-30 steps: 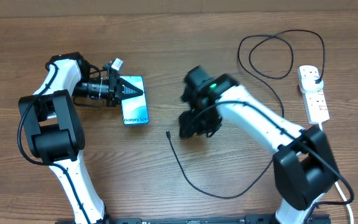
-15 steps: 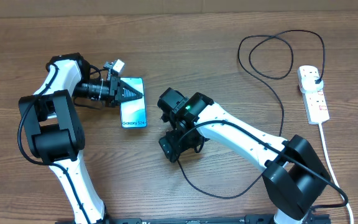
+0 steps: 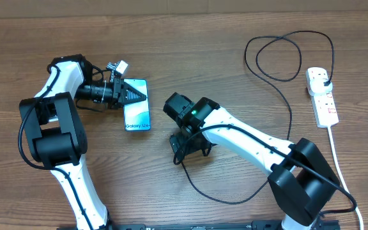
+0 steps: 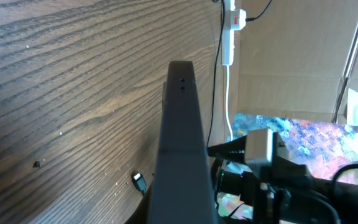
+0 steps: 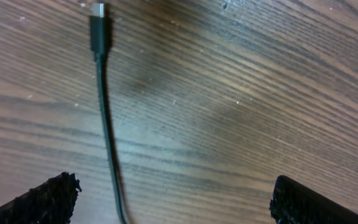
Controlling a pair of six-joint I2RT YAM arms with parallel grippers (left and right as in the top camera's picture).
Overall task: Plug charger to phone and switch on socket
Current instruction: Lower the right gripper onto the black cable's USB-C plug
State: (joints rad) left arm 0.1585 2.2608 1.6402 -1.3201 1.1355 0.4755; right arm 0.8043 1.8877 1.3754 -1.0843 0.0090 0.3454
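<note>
Right gripper (image 5: pixel 179 202) hangs with its jaws spread wide and empty above the charger (image 5: pixel 106 124). The cable runs close to one finger rather than midway between them, and the connector tip (image 5: pixel 98 28) lies on the wood just beyond. Closing from here, I'd worry it pinches the thin cable behind the tip and leaves the end floppy, or knocks it aside. The phone (image 3: pixel 137 114) is just left of this gripper and slightly farther, held up off the table in the closed left gripper (image 3: pixel 131 94).

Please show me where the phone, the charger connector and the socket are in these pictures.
phone (image 3: pixel 137 116), overhead view, lower half of the lit screen.
charger connector (image 5: pixel 99 31), right wrist view, black housing.
socket (image 3: pixel 325 102), overhead view, middle of the white body.
</note>
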